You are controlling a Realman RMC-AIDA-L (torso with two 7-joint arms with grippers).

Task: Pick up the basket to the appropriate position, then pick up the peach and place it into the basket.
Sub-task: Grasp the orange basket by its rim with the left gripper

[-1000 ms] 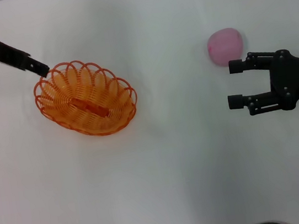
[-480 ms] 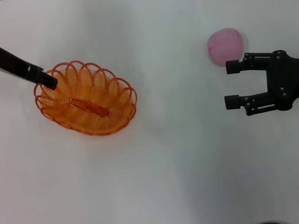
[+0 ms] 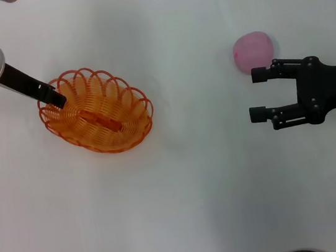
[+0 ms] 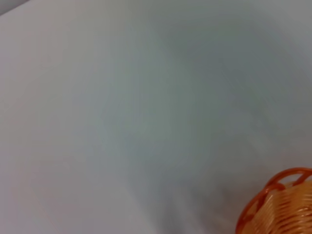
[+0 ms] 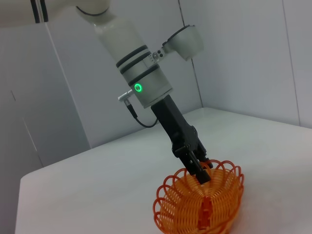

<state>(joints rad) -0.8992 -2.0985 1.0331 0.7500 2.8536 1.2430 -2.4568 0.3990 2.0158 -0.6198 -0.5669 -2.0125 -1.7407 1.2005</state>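
You had the left gripper (image 3: 58, 99) at the scalloped rim of the oval orange openwork basket (image 3: 97, 110), left side of the white worktop (image 3: 196, 191); its fingers were mostly open, though whether they were moving couldn't be told. Right gripper (image 3: 257, 94), fingers wide open and empty, sat just beside the round pale-pink peach (image 3: 252, 51) near the right edge.

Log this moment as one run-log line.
left gripper: at oval orange wire basket rim | right gripper: open, beside round pink peach | peach: outside basket, on white table
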